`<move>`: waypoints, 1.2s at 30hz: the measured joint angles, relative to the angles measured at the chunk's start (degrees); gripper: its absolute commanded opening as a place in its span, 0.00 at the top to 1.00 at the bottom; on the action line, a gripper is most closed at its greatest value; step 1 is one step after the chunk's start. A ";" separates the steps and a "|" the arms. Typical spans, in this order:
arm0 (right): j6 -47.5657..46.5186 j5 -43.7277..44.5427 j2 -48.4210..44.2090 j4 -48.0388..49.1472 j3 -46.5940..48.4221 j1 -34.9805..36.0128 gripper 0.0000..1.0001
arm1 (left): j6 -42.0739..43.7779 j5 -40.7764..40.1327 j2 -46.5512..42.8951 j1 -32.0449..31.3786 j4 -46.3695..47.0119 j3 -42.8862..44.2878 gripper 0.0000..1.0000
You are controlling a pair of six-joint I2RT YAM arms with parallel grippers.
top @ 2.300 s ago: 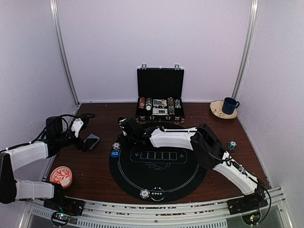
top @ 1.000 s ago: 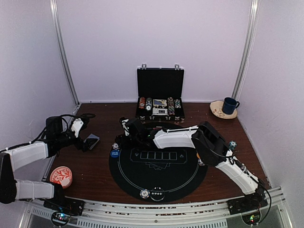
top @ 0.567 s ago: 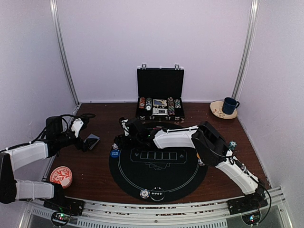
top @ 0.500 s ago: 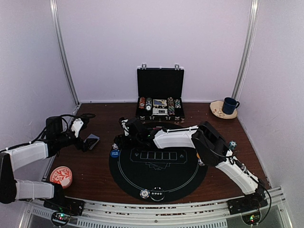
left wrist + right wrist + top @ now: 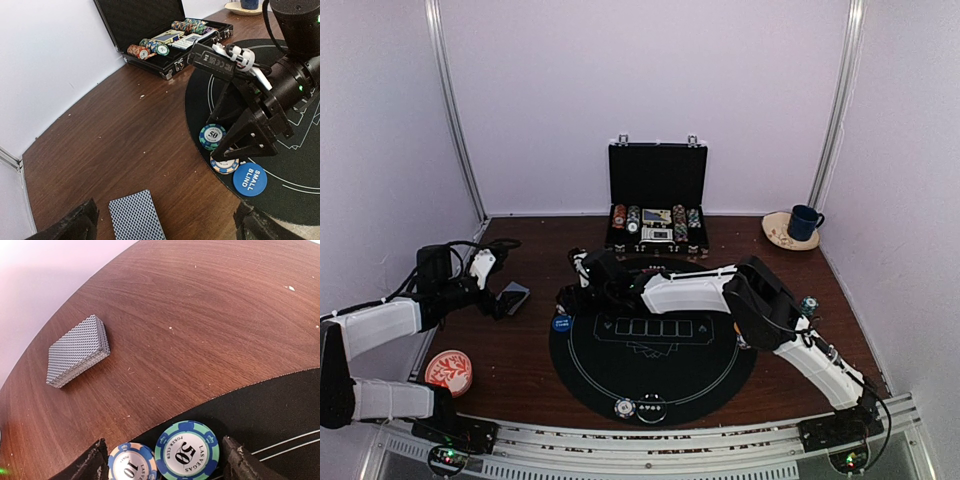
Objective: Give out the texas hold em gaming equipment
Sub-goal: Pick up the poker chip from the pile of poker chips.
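Note:
A green "50" chip (image 5: pixel 187 450) and a white-and-blue "10" chip (image 5: pixel 132 462) lie side by side at the left edge of the round black mat (image 5: pixel 665 365). My right gripper (image 5: pixel 165 460) is open and low over them, one finger on each side, with a gap to both chips. The blue "small blind" button (image 5: pixel 249 179) lies just beside them. The grey-blue deck of cards (image 5: pixel 136 216) rests on the wood left of the mat. My left gripper (image 5: pixel 165 227) is open above the deck, at its left side, and holds nothing.
The open black briefcase (image 5: pixel 657 200) with rows of chips stands at the back. A red patterned dish (image 5: pixel 449 370) sits near left. More chips lie at the mat's near edge (image 5: pixel 638 408) and by the right arm (image 5: pixel 808 305). A blue mug (image 5: pixel 805 222) stands back right.
My right gripper has moved left and down until its fingers straddle the two chips; in the last second it barely shifted. The left arm and the deck have stayed put.

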 measured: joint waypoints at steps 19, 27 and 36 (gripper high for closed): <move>-5.20 20.04 -34.18 -10.01 -23.32 -0.87 0.00 | 0.00 -0.04 0.07 0.00 0.02 0.00 0.02; 1.42 32.37 -58.31 -15.85 -49.20 -5.79 0.00 | -0.02 -0.04 -0.09 0.00 0.02 0.00 0.02; 6.40 35.80 -74.42 -18.97 -72.22 -20.13 0.00 | 0.00 -0.20 -0.15 0.00 0.02 0.00 0.02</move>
